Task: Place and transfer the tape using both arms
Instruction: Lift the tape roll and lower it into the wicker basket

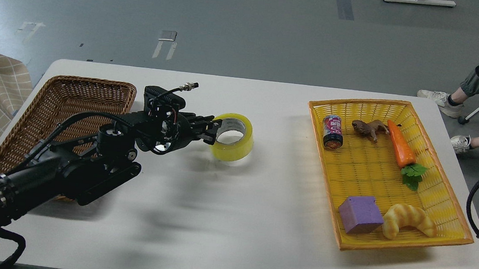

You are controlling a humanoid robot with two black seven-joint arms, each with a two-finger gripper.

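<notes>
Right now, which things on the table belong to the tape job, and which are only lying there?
Belong to the job:
- tape
- left gripper, closed on the roll's near wall
- wicker basket, a guess: possible drop place

Just lying about, all in the yellow tray:
- can
- toy animal
- carrot
- purple cube
- croissant toy

Translucent yellow is seen on the tape [233, 143], with a grey-white core. The table [232, 220] is white. At its left edge a brown woven basket [57, 112] is found; at its right edge, a yellow lattice tray [364, 171] with orange rim, holding a purple cube [360, 214] and an orange carrot [400, 144] with green leaves.
</notes>
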